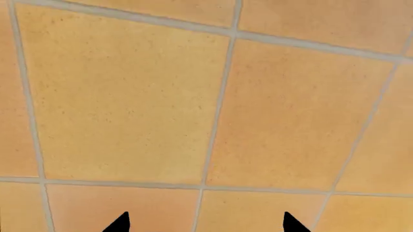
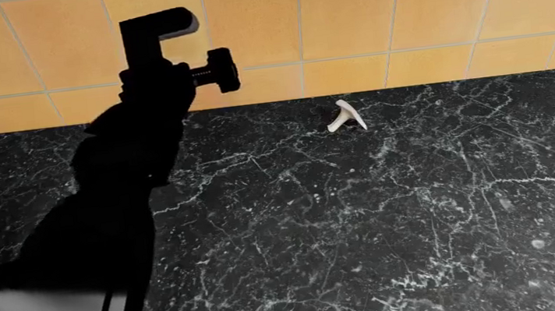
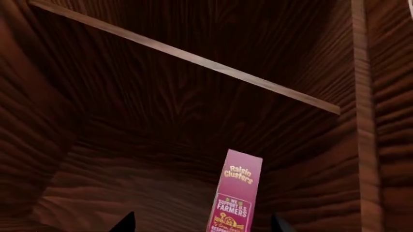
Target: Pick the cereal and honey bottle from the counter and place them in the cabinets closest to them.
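Standing upright inside a dark wooden cabinet [image 3: 161, 121], the cereal [image 3: 236, 198] shows its magenta narrow side in the right wrist view, between the two black tips of the right gripper [image 3: 201, 224]. Spread wide apart, those tips, with a clear gap on each side of the box, so apparently not pinching it; whether the box rests on the cabinet floor cannot be told, its base being cut off by the picture's edge. Judged from this, cereal half of the task done or all but done. No honey bottle in any view, so impossible to say whether stored or still waiting. Raised before the orange wall tiles [image 2: 345, 14] above the counter [image 2: 420, 210], the left gripper [image 1: 205, 224] likewise spread and holding nothing. Lying near the counter's back edge, only a small white object [image 2: 344, 115], kind unclear.
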{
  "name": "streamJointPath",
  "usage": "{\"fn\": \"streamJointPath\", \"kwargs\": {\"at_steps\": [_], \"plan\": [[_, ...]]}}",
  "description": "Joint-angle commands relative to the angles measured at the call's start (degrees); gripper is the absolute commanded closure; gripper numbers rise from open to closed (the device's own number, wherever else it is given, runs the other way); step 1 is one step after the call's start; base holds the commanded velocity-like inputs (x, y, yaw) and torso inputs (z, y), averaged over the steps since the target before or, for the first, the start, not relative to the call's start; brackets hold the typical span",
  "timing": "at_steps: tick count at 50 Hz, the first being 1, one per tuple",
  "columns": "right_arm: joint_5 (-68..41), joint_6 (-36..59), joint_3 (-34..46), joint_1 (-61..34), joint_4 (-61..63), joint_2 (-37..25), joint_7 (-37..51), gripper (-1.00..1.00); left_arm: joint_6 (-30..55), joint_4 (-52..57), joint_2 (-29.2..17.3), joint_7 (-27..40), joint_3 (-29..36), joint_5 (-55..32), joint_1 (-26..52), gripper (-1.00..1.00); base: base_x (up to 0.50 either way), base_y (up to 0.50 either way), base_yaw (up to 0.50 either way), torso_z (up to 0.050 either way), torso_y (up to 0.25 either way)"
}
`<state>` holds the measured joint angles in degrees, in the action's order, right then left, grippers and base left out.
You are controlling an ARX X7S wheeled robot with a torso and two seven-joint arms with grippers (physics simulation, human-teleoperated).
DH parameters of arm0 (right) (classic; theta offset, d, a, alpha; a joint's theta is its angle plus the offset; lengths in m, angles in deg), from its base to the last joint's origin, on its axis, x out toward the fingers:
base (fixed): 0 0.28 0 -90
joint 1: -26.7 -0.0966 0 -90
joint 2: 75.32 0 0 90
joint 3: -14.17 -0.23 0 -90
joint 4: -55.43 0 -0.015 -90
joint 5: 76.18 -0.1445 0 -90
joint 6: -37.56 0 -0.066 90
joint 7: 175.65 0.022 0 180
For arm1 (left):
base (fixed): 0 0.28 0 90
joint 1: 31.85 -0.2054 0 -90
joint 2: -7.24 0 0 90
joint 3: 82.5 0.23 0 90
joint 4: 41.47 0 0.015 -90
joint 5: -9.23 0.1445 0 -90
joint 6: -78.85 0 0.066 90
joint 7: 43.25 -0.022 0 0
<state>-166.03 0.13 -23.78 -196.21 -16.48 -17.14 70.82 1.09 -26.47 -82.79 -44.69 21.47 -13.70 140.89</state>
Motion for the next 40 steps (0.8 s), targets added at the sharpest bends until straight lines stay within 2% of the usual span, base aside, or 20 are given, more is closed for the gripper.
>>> {"fn": "streamJointPath", "kwargs": {"at_steps": [1, 5, 11, 18, 25, 32, 40], "plan": [[-3.2, 1.1, -3.4, 1.7, 3.4, -0.9, 2.5, -1.00, -2.3, 0.0, 0.0, -2.5, 5.7, -8.4, 4.4, -1.00, 0.00, 0.00, 0.00, 0.000, 0.000], [-4.6, 0.5, -4.5, 2.7, 4.1, -1.4, 2.7, -1.00, -3.6, 0.0, 0.0, -2.9, 8.7, -11.3, 5.8, -1.00, 0.00, 0.00, 0.00, 0.000, 0.000], [-4.9, -0.3, -4.6, 5.6, 5.6, -1.5, 0.5, -1.00, -5.0, 0.1, 0.0, -3.6, 9.8, -11.9, 6.2, -1.00, -0.03, -0.02, 0.00, 0.000, 0.000], [-6.0, 0.0, -3.7, 7.9, 7.4, -1.3, 1.1, -1.00, -5.7, 0.6, -0.2, -3.9, 10.5, -12.9, 6.6, -1.00, -0.50, -0.10, 0.00, 0.000, 0.000], [-6.3, 0.3, -3.4, 8.6, 8.8, -1.6, 2.0, -1.00, -1.3, 9.9, -2.3, -0.9, 11.1, -14.1, 3.9, -1.00, -0.50, -0.08, 0.00, 0.000, 0.000], [-5.7, 0.6, -2.7, 9.6, 9.3, -1.2, 1.7, -1.00, -0.8, 11.2, -2.9, -0.4, 11.2, -14.7, 3.3, -1.00, -0.50, -0.01, 0.00, 0.000, 0.000], [-4.8, -0.3, -2.5, 12.3, 10.7, -1.7, 1.7, -1.00, 2.8, 19.3, -4.8, 1.9, 11.2, -16.1, 0.4, -1.00, -0.50, 0.00, 0.00, 0.000, 0.000]]}}
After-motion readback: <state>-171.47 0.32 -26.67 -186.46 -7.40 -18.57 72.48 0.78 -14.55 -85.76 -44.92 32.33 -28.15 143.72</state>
